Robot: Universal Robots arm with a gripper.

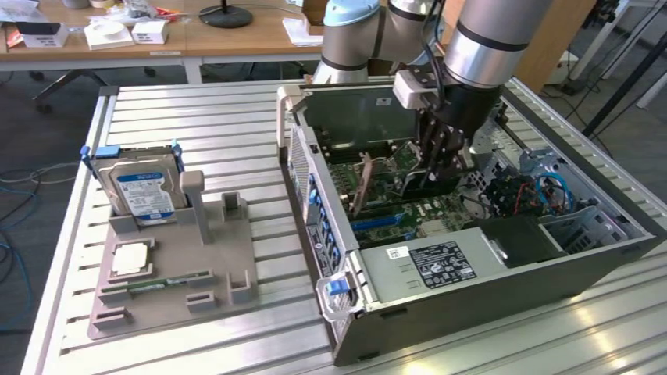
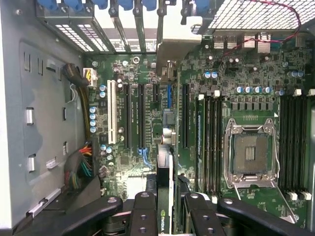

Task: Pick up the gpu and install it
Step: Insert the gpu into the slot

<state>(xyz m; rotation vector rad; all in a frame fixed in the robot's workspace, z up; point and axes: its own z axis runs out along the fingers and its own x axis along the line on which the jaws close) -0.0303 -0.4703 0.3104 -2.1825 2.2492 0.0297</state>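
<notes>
Black, jointed fingers (image 2: 142, 216) of the robot's one hand (image 1: 436, 168) stand closed on either side of the gpu (image 2: 165, 216), a thin flat dark circuit card with a green maker's label, so the card sits clamped between them and there is no gap left to cross. From the wrist view the card shows edge-on as a narrow blade pointing down from the hand into the open grey metal computer case (image 1: 490, 312), hanging over the green motherboard (image 2: 130, 164). What matters is the line-up: its long axis runs the same way as the long expansion slots, and its edge seems to me to lie between two of the black slots (image 2: 141, 115), near the short blue slot (image 2: 169, 96); whether it touches any slot I cannot tell. I count one gpu, one hand, one case, one long white slot (image 2: 112, 110) and one empty silver processor socket (image 2: 248, 152). Out on the slatted aluminium counter (image 1: 208, 125), at the exterior view's left, a grey holder (image 1: 224, 269) carries one silver hard drive with a blue-and-white label (image 1: 146, 191), one narrow green memory stick (image 1: 156, 283) and one pale square chip (image 1: 130, 258).
</notes>
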